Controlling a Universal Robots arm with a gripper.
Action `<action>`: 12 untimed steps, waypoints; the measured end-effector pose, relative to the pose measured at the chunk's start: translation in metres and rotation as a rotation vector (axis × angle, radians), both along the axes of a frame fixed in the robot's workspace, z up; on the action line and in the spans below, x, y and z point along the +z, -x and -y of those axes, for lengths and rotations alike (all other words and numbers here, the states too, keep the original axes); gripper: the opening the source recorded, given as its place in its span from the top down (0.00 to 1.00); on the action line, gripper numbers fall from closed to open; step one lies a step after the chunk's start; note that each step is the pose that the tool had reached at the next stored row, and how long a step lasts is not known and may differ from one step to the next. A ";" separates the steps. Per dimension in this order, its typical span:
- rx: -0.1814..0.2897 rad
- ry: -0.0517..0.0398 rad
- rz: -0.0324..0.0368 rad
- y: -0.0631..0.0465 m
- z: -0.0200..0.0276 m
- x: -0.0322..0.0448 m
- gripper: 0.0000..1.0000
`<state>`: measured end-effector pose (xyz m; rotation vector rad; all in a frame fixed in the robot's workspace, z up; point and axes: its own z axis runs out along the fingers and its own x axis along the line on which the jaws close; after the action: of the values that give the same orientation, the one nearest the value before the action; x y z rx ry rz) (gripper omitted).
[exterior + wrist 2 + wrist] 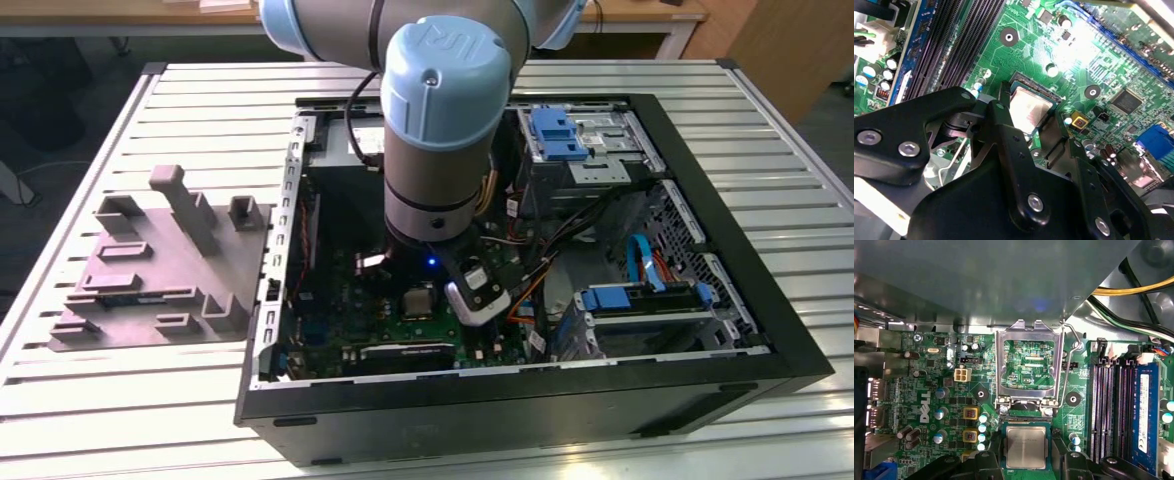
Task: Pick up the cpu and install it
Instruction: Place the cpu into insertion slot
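First wrist view: cpu lies seated in the socket between the gripper's closed fingers, gripped; exterior view sets it at the arm's 6 o'clock.

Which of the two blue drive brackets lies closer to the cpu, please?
The blue bracket nearer the camera, level with the cpu; the other bracket sits farther back.

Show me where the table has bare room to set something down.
Bare table slats lie between the grey fixture and the near edge, on the exterior view's left of the computer case, and between the fixture and the far edge. Crowded inside the case: arm, cables, drive bays, the cpu on the motherboard.
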<state>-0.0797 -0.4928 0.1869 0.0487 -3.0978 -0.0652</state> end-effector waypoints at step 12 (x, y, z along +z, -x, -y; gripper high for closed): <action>0.000 -0.0022 0.0002 0.000 -0.0001 0.0042 0.45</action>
<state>-0.0797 -0.4927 0.1911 0.0486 -3.0979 -0.0685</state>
